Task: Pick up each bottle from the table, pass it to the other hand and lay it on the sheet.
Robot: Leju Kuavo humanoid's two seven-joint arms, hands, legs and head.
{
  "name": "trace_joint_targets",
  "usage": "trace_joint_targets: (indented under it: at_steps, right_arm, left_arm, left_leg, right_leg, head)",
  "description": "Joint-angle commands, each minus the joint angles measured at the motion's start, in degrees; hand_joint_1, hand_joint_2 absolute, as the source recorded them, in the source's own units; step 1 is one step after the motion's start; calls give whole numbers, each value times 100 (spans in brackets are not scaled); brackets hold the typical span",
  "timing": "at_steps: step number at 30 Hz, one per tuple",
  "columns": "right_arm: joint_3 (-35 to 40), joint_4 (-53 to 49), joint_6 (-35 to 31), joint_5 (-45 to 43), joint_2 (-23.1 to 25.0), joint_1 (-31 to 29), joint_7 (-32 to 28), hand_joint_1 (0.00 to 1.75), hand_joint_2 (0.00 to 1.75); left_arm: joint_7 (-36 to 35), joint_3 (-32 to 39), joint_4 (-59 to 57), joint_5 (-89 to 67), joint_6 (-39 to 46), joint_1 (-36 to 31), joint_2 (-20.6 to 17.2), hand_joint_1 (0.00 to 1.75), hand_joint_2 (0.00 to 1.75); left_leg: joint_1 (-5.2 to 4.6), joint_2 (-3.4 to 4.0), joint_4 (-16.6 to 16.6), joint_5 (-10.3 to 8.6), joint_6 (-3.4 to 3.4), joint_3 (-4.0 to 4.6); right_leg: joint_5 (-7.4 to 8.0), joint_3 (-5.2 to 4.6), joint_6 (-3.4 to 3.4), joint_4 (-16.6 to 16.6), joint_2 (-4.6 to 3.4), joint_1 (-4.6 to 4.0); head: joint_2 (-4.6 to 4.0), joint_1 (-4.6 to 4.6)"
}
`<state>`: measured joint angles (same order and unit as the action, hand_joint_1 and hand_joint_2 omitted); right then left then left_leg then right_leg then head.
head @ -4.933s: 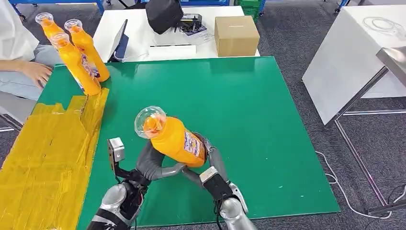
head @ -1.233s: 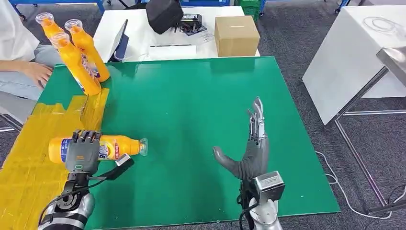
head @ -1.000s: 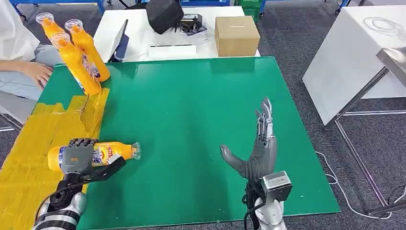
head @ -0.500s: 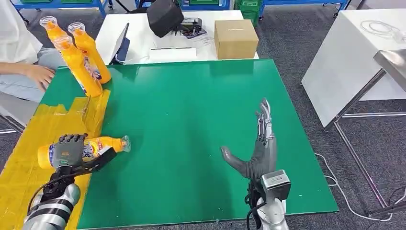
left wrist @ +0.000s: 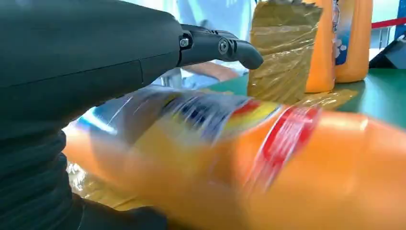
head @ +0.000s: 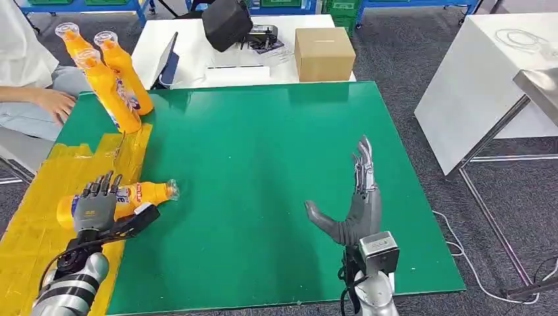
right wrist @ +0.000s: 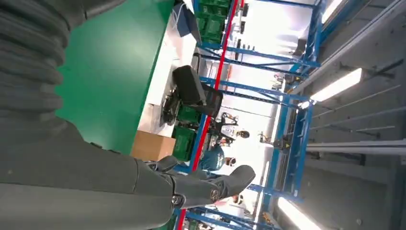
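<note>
Orange bottle w/ clear cap and a blue-red label lies on its side across the edge of the yellow sheet, base over the sheet, cap end out over the green table; my left hand is over its label end, fingers spread. Three more orange bottles, same kind, stand upright in a tight group at the table's far left corner, just past the sheet's far end. Sheet is crinkled, taped-looking, covers the table's left side.

One bottle lies on the sheet, three bottles behind.
</note>
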<state>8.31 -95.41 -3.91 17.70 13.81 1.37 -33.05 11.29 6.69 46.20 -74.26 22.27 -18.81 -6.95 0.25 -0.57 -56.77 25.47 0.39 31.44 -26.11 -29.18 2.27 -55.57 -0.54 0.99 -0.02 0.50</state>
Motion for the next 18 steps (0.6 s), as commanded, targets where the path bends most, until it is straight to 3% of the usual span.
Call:
trace_joint_targets:
  at_steps: [1, 2, 6, 7, 18]
  right_arm:
    - [-233, 377, 115, -8, -49, -197, 76, 0, 175]
    - [-238, 390, 113, -8, -47, -195, 76, 0, 175]
    - [-199, 441, 297, -115, -26, -228, 161, 0, 175]
    - [-195, 438, 299, -115, -18, -229, 162, 0, 175]
    - [-190, 429, 299, -114, -20, -225, 165, 0, 175]
  left_arm:
    - [1213, 184, 1420, 1419, -351, 974, 380, 0, 175]
    - [1196, 166, 1622, 1429, -366, 1089, 401, 0, 175]
    - [2609, 282, 3984, 3923, -1449, 1890, 1115, 0, 175]
    - [2532, 260, 4233, 3924, -1521, 1976, 1165, 0, 175]
    - [2418, 249, 4265, 3872, -1547, 1969, 1163, 0, 175]
  left_leg:
    - [1, 15, 6, 1, 1, -2]
    - [5, 21, 5, 2, 1, 3]
    - [9, 16, -7, 7, 4, 26]
    - [9, 12, -13, 7, 4, 40]
    - [5, 8, -4, 2, 0, 67]
  right_leg:
    - [4, 0, -4, 9, -8, -1]
    - [7, -6, -6, 13, -12, -6]
    - [3, -23, -4, 10, -5, -9]
    - [1, -38, -3, 4, -1, -8]
    - [2, -71, -4, 5, -1, -6]
  head:
    - [0, 2]
    - [0, 0]
    - [0, 0]
    - [0, 0]
    - [0, 0]
